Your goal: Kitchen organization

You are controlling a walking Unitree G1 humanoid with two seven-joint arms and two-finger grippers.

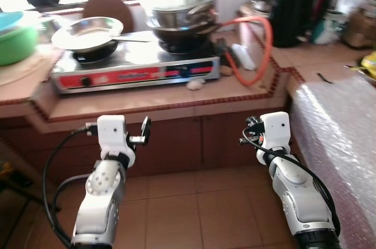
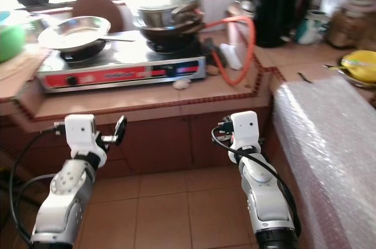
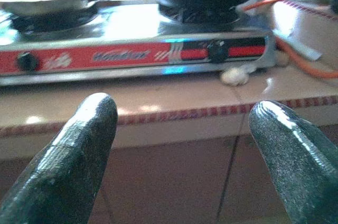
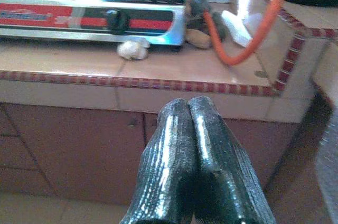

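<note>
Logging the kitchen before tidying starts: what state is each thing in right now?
Left end effector: open, empty, below the counter edge.
Right end effector: shut, empty.
Gas stove: no flame visible.
Flat pan: on the left burner, looks empty.
Stacked pots: on the right burner.
Black kettle: upright.

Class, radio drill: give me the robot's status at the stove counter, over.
Left gripper open, right gripper shut, both empty below the counter edge. Stove with stacked pots untouched. Orange hose loops beside it.

Stove on counter; pan on left burner, stacked pots right; kettle further right.
</note>
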